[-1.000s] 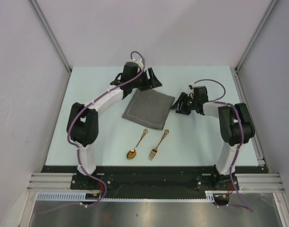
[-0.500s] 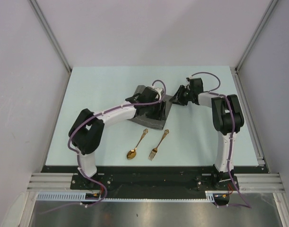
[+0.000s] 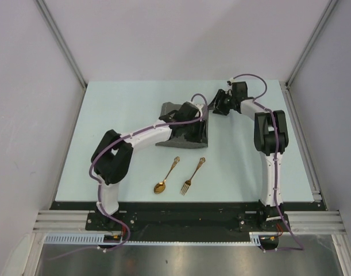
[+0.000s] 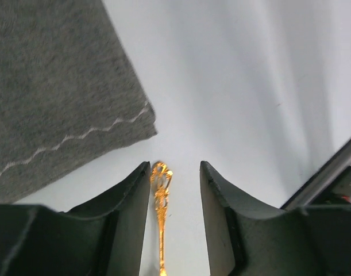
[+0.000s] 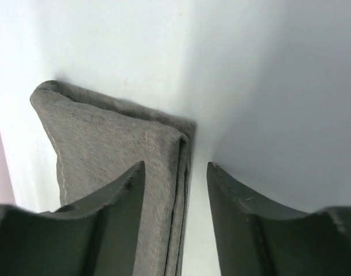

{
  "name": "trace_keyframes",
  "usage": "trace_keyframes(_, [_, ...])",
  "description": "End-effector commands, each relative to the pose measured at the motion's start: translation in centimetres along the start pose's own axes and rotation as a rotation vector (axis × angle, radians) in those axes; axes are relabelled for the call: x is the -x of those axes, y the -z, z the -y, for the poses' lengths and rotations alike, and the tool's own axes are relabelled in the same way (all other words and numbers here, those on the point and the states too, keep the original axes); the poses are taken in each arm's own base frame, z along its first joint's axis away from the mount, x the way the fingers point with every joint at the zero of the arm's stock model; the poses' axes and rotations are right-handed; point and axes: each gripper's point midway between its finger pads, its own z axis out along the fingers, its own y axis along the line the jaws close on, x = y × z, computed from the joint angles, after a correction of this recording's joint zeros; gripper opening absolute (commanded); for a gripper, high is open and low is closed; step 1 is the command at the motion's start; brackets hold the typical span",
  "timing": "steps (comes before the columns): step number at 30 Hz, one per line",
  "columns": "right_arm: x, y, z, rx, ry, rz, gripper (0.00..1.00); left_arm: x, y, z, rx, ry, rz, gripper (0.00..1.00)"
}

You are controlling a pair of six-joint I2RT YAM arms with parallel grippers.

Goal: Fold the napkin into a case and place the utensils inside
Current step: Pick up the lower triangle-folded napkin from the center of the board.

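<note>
1. Top view: The dark grey woven cloth napkin (image 3: 166, 140) lies folded in the middle of the pale blue desk (image 3: 118, 115). The left arm reaches across it. The left pincer (image 3: 198, 137) is at the napkin's near right side. The right pincer (image 3: 218, 106) is just beside its far right corner. The small shiny gold spoon (image 3: 168, 172) and the small gold fork (image 3: 194, 173) lie side by side, nearer than the napkin and not touching it. If the arm over the cloth rubs it, the fold could drag open.

2. Left wrist view: The left pincer (image 4: 175, 167) is open and holds nothing. A slim gold handle (image 4: 161, 190) shows on the desk between the jaws. I cannot tell if it is the fork's or the spoon's. The napkin's corner (image 4: 54, 86) is to the far left. The handle is thin and shiny, so a bad pinch could make it slip or skid away.

3. Right wrist view: The right pincer (image 5: 176, 165) is open too, and the napkin's folded edge (image 5: 106, 149) runs under the gap. A bump here could push the layers apart, or the pincer could catch only the top layer.

4. Writing: No words or brand show in any view, only a white zigzag stitch line (image 4: 77, 137) on the cloth.
</note>
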Motion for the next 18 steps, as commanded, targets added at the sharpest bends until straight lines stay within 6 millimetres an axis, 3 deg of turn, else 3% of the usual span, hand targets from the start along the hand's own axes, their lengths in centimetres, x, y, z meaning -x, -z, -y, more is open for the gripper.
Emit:
trace_keyframes(1, [0.2,5.7,-1.1,-0.065,0.024,-0.007,0.56,4.3,0.3,2.8,-0.185,0.094,0.061,0.41])
trace_keyframes(2, [-0.2,6.7,-0.7,-0.075,0.005,-0.008,0.57,5.0,0.1,2.8,-0.201,0.122,0.066,0.39])
trace_keyframes(4, [-1.6,8.2,-1.2,-0.028,-0.017,-0.014,0.57,4.4,-0.8,2.6,-0.221,0.147,0.027,0.34])
trace_keyframes(5, [-3.8,9.4,-0.7,-0.017,-0.055,-0.037,0.51,4.4,-1.1,2.4,-0.221,0.157,0.03,0.31])
trace_keyframes(7, [-5.4,10.2,-1.8,0.08,-0.091,-0.036,0.4,4.3,-1.5,2.0,-0.205,0.166,0.032,0.26])
trace_keyframes(8, [-8.0,10.9,-1.4,0.096,-0.125,-0.074,0.3,4.2,-2.0,1.7,-0.196,0.169,0.032,0.23])
trace_keyframes(9, [-7.9,11.0,-2.1,0.136,-0.129,-0.041,0.25,4.2,-2.2,1.5,-0.189,0.173,0.03,0.2])
trace_keyframes(12, [-11.0,11.3,-2.0,0.17,-0.145,-0.061,0.11,4.0,-2.8,0.7,-0.159,0.181,0.028,0.06])
trace_keyframes(18, [-14.5,10.6,-1.6,0.188,-0.14,-0.106,0.02,3.6,-3.5,-1.0,-0.091,0.169,0.038,0.0])
